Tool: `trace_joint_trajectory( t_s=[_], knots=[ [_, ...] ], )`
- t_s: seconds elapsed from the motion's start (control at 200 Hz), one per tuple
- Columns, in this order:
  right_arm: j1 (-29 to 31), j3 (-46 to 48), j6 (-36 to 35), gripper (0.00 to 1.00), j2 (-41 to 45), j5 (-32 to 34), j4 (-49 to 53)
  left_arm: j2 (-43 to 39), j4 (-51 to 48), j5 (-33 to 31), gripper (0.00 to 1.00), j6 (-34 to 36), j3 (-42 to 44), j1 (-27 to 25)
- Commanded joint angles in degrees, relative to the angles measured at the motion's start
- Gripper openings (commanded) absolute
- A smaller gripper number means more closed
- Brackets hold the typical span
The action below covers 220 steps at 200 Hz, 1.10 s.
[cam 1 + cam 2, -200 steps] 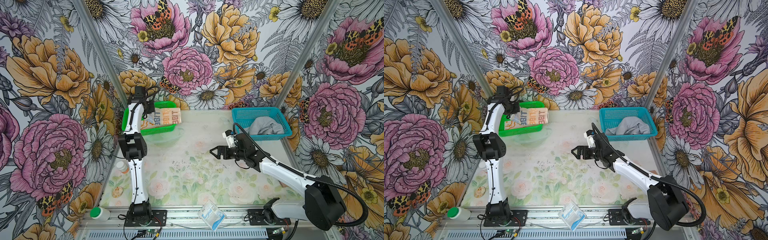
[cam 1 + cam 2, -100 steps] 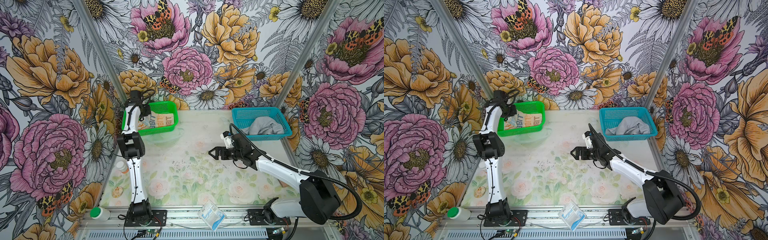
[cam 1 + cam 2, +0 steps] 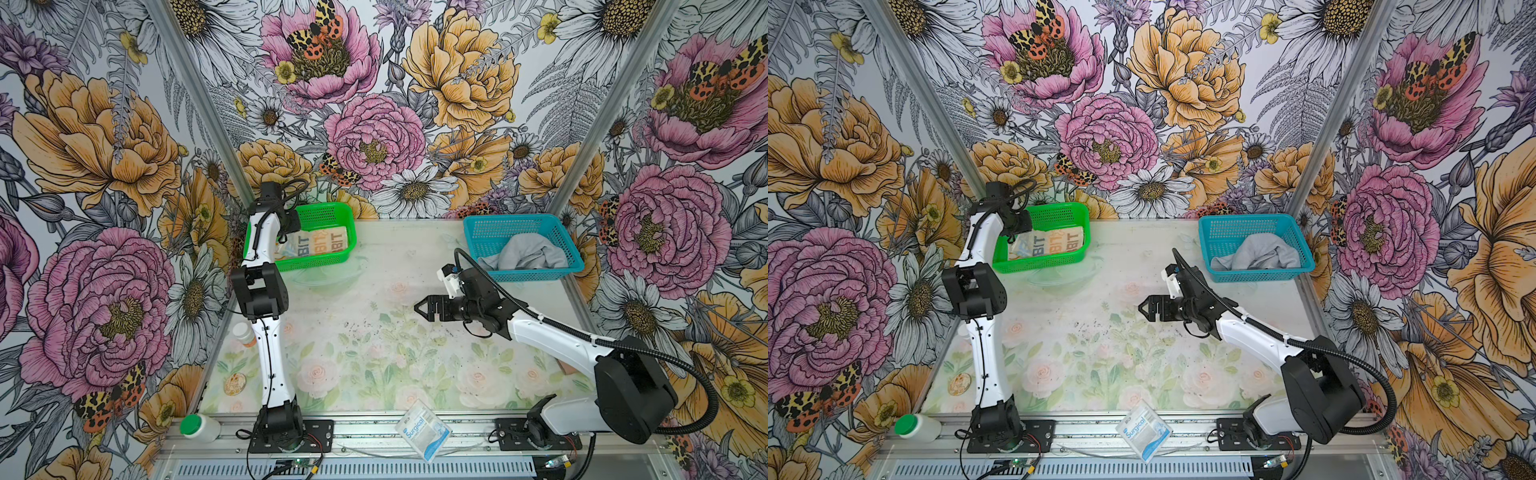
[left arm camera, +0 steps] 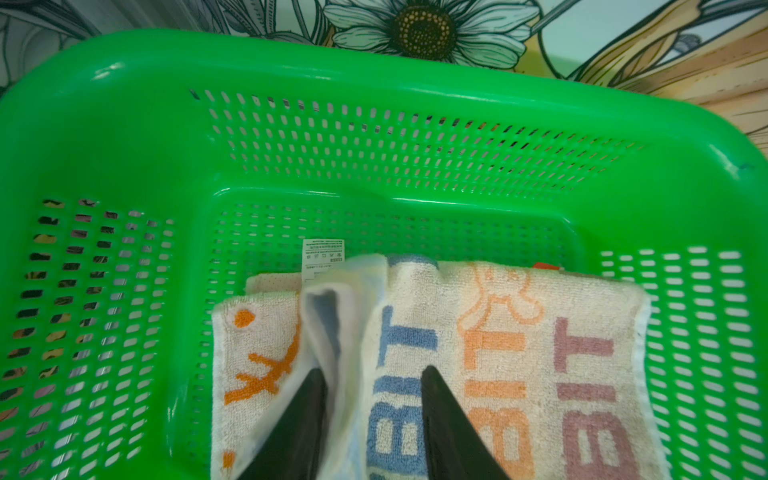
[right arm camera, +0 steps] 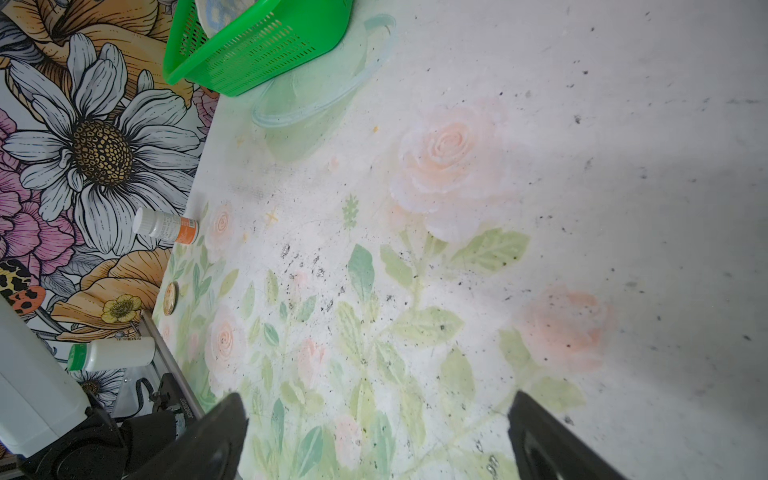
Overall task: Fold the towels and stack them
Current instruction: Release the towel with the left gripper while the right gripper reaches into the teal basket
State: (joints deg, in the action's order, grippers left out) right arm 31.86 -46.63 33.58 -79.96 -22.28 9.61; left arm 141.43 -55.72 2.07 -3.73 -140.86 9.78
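Terry cloth is bunched into a raised ridge between the fingers of the left tool (image 4: 370,372), which stands part open inside the green basket (image 4: 374,62). The ridge belongs to the RABBIT towel (image 4: 519,353), which lies folded on the cream towel with orange outlines (image 4: 257,353). One finger (image 4: 307,399) looks to be touching the fold, but I cannot tell whether any cloth is pinched.

The main risk, as I judge it, is a snag. If this tool rises with loops of pile caught on a finger, it could drag the top towel up, open its fold and skew the stack. The top towel also sits off to one side and leaves part of the cream one bare, so a small tug could slide it further. The basket looks light and could shift or tip if the cloth pulls on it. A clear round dish (image 3: 324,274) lies just in front of it, perhaps partly under; that I cannot tell.

In both top views the right tool (image 3: 422,309) hangs wide open and empty over the middle of the worktop (image 3: 374,353). The grey towel (image 3: 523,253) lies crumpled in the blue basket (image 3: 515,218), well apart and not yet folded. A grab at one loose lump there may lift a tangle and not an edge.
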Motion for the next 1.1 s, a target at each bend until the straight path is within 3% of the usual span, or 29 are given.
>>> trace_joint_trajectory(
  t_s=[0.0,0.26,0.425,0.49,0.791,0.911,1.021,1.096],
  knots=[
    [0.28,-0.64,-0.75,0.99,0.16,0.64,-0.2,-7.37,6.35,-2.52,0.42,-2.09,4.87,-0.26],
    [0.64,1.26,-2.81,0.99,1.91,2.58,-0.38,-26.44,24.77,-8.74,0.72,-7.28,29.96,-3.04],
    [0.66,1.72,-5.84,0.99,1.7,2.16,-1.86,-37.6,31.89,-4.01,0.87,-10.05,43.94,-4.67],
    [0.66,1.63,-6.57,1.0,1.41,2.06,-3.11,-41.59,31.95,-1.88,0.98,-10.18,47.29,-5.72],
    [0.66,1.15,-4.52,0.98,-1.25,1.25,-11.2,-53.83,33.04,6.92,0.99,-6.96,59.12,-13.4],
    [0.24,-1.87,-5.61,0.97,-3.96,2.31,-9.16,-54.56,35.82,6.67,0.99,1.65,64.17,-20.28],
    [-2.93,-7.43,-6.48,0.95,-4.94,4.81,-3.74,-52.14,36.91,16.15,0.99,-0.09,63.72,-22.96],
    [-7.8,-10.76,-4.3,0.94,-4.56,5.78,-1.55,-51.51,36.91,17.92,0.99,-1.6,63.26,-23.46]
  ],
)
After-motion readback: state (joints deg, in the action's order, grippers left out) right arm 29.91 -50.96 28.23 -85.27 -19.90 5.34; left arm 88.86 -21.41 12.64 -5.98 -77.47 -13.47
